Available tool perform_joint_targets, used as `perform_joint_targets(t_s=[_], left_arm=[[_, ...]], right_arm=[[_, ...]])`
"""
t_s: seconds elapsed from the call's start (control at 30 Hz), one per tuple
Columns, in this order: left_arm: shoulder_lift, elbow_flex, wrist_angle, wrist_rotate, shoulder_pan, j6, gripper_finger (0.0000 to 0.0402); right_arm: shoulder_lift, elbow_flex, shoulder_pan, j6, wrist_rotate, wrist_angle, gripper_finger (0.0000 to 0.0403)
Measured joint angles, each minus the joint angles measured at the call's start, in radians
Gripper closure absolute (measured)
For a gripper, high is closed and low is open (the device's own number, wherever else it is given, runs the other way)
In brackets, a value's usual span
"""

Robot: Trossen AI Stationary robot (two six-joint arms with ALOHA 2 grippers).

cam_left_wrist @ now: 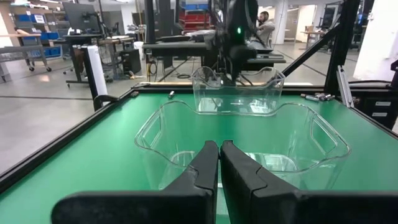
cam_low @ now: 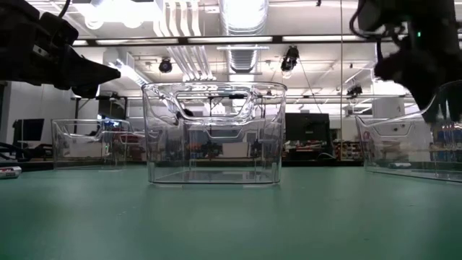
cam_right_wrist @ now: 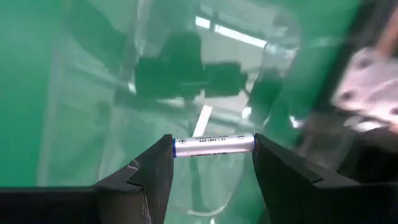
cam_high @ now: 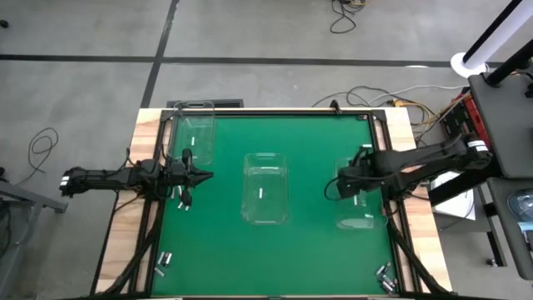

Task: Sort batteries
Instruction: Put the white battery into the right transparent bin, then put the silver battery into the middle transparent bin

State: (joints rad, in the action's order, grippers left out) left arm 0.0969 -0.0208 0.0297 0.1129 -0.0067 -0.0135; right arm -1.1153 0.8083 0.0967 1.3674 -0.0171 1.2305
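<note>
The right tool (cam_right_wrist: 213,163) is clamped on one battery (cam_right_wrist: 214,145), held end to end between its two fingertips above the right bin (cam_high: 363,193). One battery (cam_right_wrist: 201,120) already lies on that bin's floor.

The left tool (cam_left_wrist: 219,163) has its fingers pressed together with nothing between them. It hovers near the left edge of the green bench (cam_high: 316,250), pointing toward the middle bin (cam_high: 266,187).

Remaining stock:
- Loose batteries (cam_high: 163,262) lie near the front left corner of the bench.
- A second group of batteries (cam_high: 385,279) lies near the front right corner.
- One battery (cam_high: 261,192) lies in the middle bin.
- A third bin (cam_high: 192,133) stands at the back left.

Risks:
- The grip bears only on the battery's two ends. A slight tilt of the fingers would likely let it slip out early.
- If the release occurs over the bin wall rather than the bin floor, the battery may bounce out and roll across the bench.

View differences:
- Only the right wrist view shows the held battery and its printed label; the high view hides it under the arm.
- Only the high view shows the loose stock at both front corners.
- The low view shows bin heights, but the held battery is not visible there.
</note>
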Motion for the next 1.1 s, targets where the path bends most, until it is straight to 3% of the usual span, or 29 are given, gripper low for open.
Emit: perform_joint_targets(t_s=[0.13, 0.27, 0.67, 0.77, 0.97, 1.1], left_arm=[[0.000, 0.000, 0.000, 0.000, 0.000, 0.000, 0.0402], [0.000, 0.000, 0.000, 0.000, 0.000, 0.000, 0.0402], [0.000, 0.000, 0.000, 0.000, 0.000, 0.000, 0.0402], [0.000, 0.000, 0.000, 0.000, 0.000, 0.000, 0.0402], [0.000, 0.000, 0.000, 0.000, 0.000, 0.000, 0.0402], [0.000, 0.000, 0.000, 0.000, 0.000, 0.000, 0.0402]], right_arm=[[-0.050, -0.080, 0.000, -0.015, -0.066, -0.123, 0.0211], [-0.084, -0.099, 0.000, -0.023, -0.070, -0.122, 0.0200], [-0.066, -0.067, -0.014, -0.044, -0.060, -0.082, 0.0113], [-0.034, 0.046, -0.039, -0.053, 0.038, 0.009, 0.0098], [0.005, 0.303, -0.160, -0.163, 0.336, 0.147, 0.0088], [0.000, 0.345, -0.363, -0.322, 0.359, 0.119, 0.0094]])
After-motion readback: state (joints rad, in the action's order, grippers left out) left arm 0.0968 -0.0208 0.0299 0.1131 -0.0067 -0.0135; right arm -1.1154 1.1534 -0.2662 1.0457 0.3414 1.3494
